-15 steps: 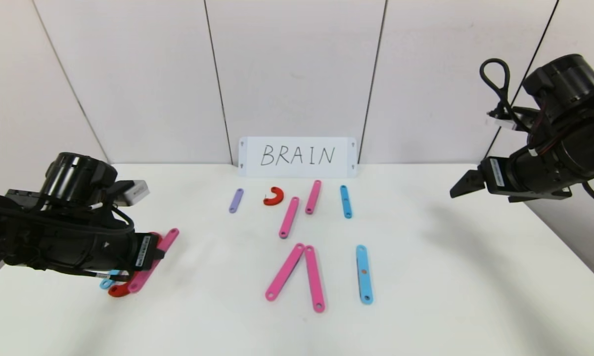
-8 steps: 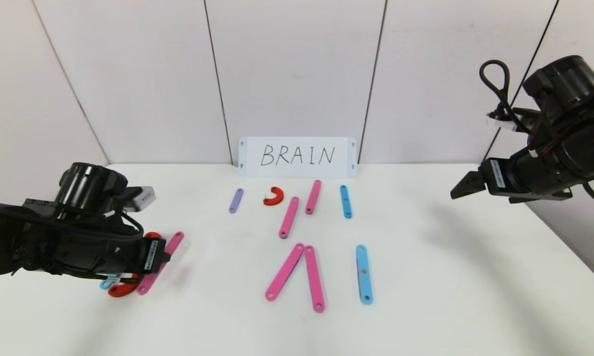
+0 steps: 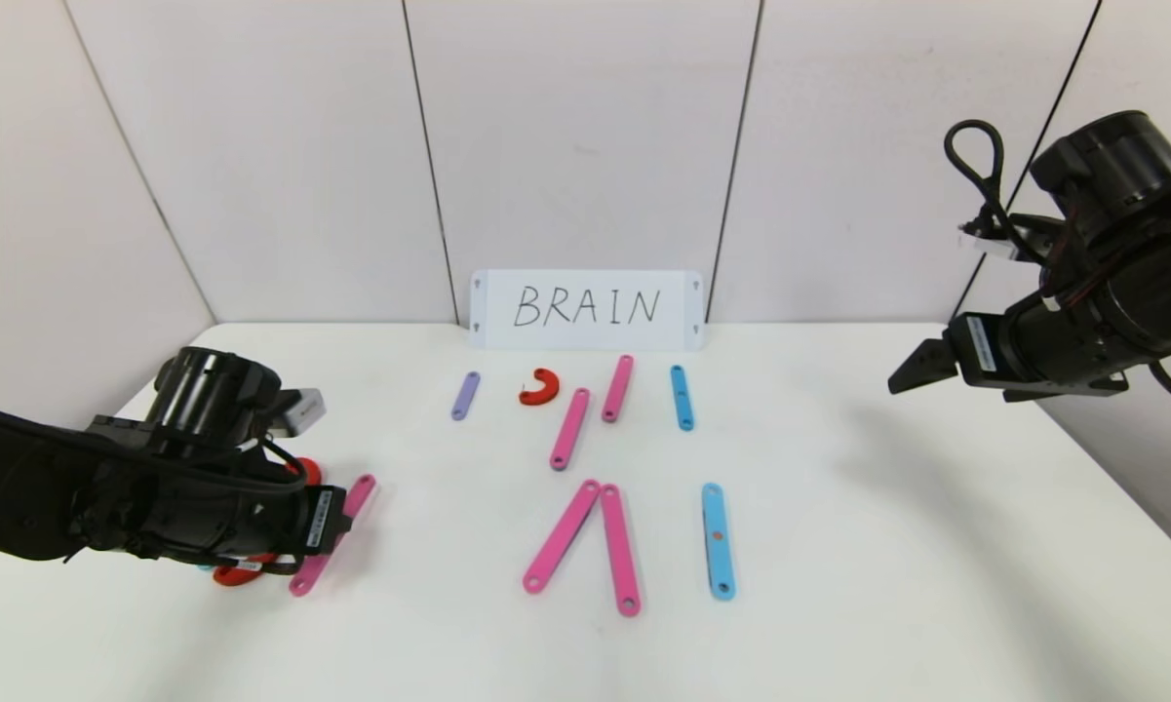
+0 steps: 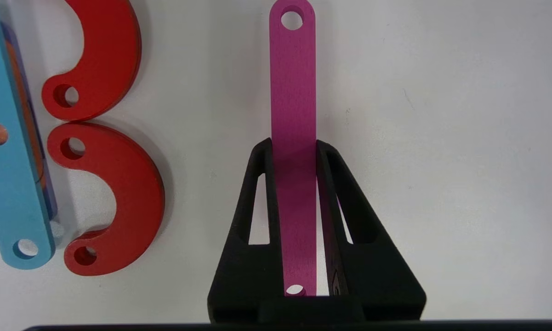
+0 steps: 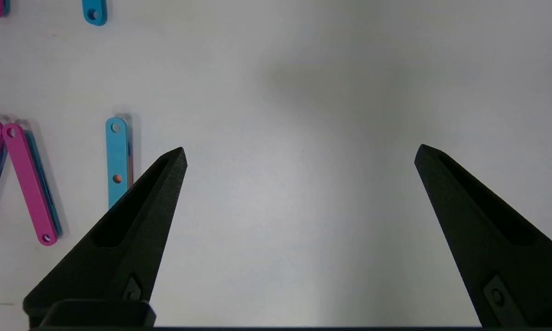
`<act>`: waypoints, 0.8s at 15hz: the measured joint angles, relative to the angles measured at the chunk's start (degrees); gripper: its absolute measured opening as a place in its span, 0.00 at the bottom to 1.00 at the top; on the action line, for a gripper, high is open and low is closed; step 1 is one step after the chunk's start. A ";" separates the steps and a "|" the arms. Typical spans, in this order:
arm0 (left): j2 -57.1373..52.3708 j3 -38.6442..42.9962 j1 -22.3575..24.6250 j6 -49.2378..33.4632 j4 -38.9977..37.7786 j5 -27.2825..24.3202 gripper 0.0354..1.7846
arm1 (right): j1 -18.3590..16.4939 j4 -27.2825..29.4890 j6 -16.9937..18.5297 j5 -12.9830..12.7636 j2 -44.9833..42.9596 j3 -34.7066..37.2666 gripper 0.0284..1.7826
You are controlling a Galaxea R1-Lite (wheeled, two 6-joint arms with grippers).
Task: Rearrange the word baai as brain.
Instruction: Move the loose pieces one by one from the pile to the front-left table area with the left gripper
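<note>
- The word is built of flat, matte strips with rounded ends and a hole at each end, plus thick red C-shaped arcs (image 4: 115, 197), on a smooth white table (image 3: 887, 546).
- The left gripper (image 4: 294, 151) is clamped narrowly on a pink strip (image 4: 293, 92), near the table's front left corner, just beside two red arcs and a light-blue strip (image 4: 9, 174).
- The right gripper (image 5: 298, 156) hangs above the table's right side, jaws spread wide, holding nothing.
- Since a second ago the left gripper and its pink strip have moved down, toward the table; the right arm has stayed put.
- Other pieces lie mid-table below the white BRAIN card (image 3: 586, 309).
</note>
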 joint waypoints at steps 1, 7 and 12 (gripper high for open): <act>0.63 0.20 -0.13 0.00 -0.94 0.15 0.14 | 0.00 0.00 0.00 -0.02 -0.02 0.00 0.98; 5.05 1.05 -0.24 -0.06 -7.58 3.91 0.14 | 0.00 0.00 -0.15 0.00 -0.23 0.05 0.98; 4.96 1.46 -1.02 -0.11 -7.52 3.78 0.30 | 0.00 0.00 -0.15 0.05 -0.23 0.09 0.98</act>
